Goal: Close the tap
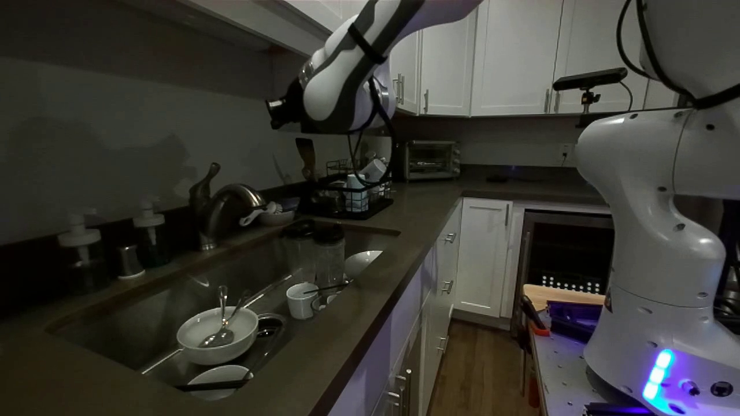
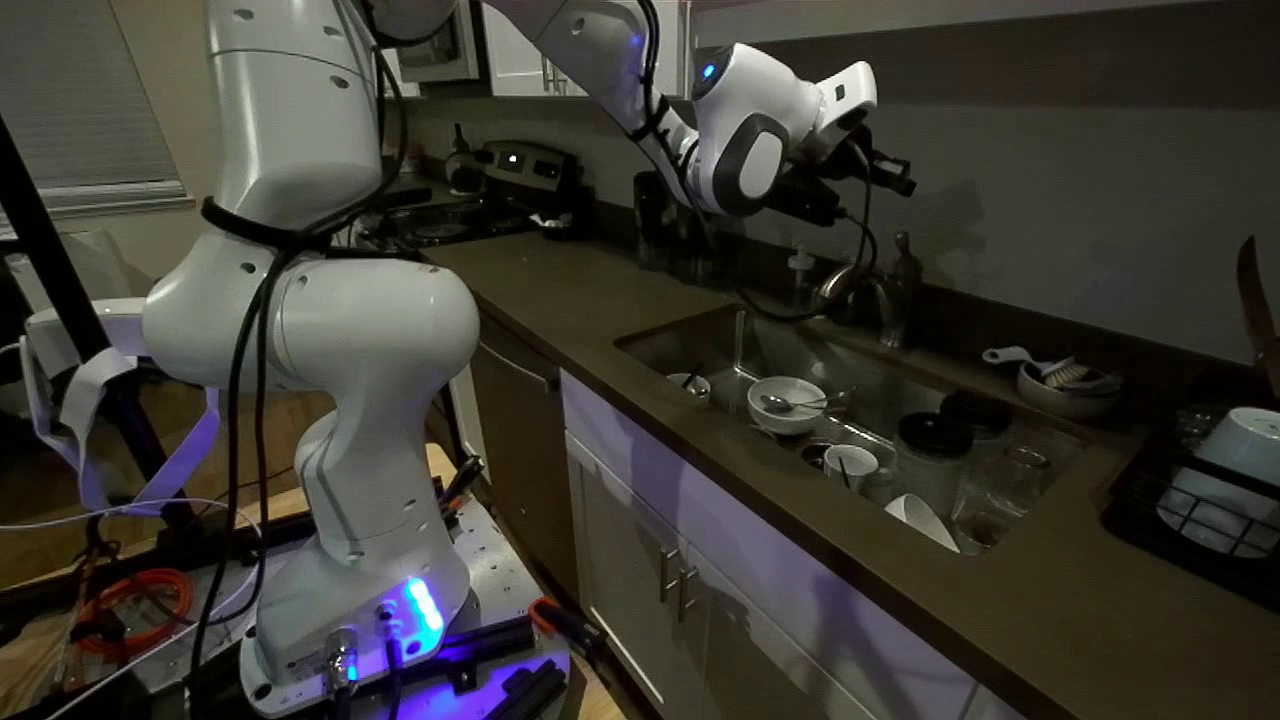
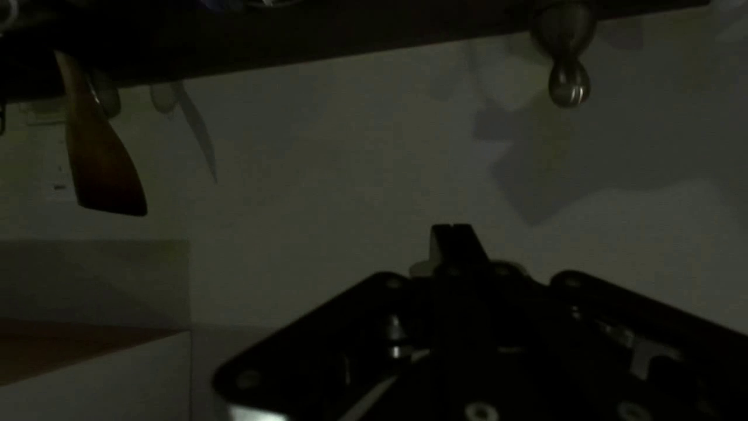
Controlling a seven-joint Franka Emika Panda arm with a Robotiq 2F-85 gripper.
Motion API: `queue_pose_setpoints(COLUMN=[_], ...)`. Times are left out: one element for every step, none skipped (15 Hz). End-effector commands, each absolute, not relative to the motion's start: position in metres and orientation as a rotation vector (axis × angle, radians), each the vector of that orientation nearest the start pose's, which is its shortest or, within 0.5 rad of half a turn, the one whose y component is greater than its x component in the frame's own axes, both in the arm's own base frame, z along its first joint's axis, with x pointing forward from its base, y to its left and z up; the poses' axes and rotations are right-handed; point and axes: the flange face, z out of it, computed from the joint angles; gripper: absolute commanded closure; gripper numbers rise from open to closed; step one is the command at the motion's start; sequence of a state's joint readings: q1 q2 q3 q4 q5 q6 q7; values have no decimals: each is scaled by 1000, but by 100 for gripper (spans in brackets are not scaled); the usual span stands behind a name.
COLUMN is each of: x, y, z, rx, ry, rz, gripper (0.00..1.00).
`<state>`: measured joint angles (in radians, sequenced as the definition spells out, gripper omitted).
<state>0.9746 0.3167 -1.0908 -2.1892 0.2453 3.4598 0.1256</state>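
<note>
1. Gripper (image 3: 452,227): narrow, fingertips meeting in wrist view. Hangs in midair before the wall (image 3: 339,187), above the level of the tap (image 1: 211,218) and apart from it, in both exterior views. Arm (image 1: 330,95) stretched across above the counter (image 1: 425,205), toward the wall.
2. Tap: back edge of the sink (image 1: 133,323), close to the wall. Spout (image 1: 245,195) arched forward over the sink, lever (image 3: 568,85) pointing up. Running or off: cannot tell.
3. Wrist view inverted. Lever at upper right, wooden spatula (image 3: 105,158) at left, gripper fingertips lower, well apart from both.
4. Inside sink: white bowl (image 1: 225,354), spoon (image 1: 217,340) in it; white mug (image 1: 299,303); clear containers (image 2: 930,478) with black lids (image 2: 935,436).
5. Behind sink, one side of tap: pump bottles (image 1: 81,238). Other side: small bowl (image 2: 1070,402), scrub brush (image 2: 1065,374) across it.
6. Further along counter: black dish rack (image 1: 365,215), cups (image 2: 1240,465) in it.
</note>
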Motion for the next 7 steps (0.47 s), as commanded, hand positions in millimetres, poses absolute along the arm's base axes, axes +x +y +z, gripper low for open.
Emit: queue_pose_setpoints(x=[552, 543, 537, 530, 523, 516, 508], y=[-51, -50, -46, -43, -35, -29, -21], z=[440, 436, 432, 429, 426, 424, 421], rx=[-2781, -2792, -2805, -2813, -2823, -2828, -2837], ry=[463, 465, 464, 462, 459, 447, 438], rz=[-1681, -1660, -1651, -1636, -1629, -1620, -1617], gripper=[96, 96, 96, 96, 96, 96, 96])
